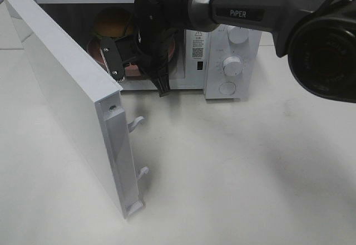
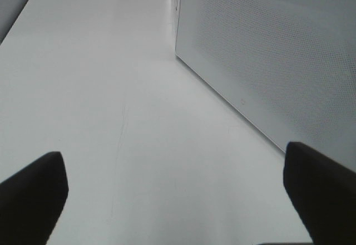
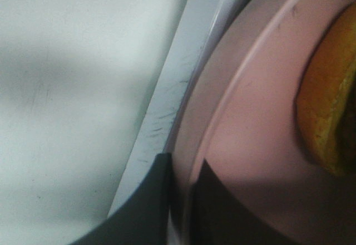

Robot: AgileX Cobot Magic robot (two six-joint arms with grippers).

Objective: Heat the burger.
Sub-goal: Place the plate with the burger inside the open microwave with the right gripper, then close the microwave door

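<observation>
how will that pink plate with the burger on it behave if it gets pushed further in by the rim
Probably stiff: the pink plate shows no bend where the right tool pinches its rim. Its smooth surface looks slippery, so the burger might slide or tip.

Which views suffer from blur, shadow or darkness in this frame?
Right wrist: too close, pink plate and burger soft-focused. Exterior high: a soft shadow lies on the table under the right arm; microwave cavity dim. Left wrist: evenly lit, fingertips mere dark silhouettes.
</observation>
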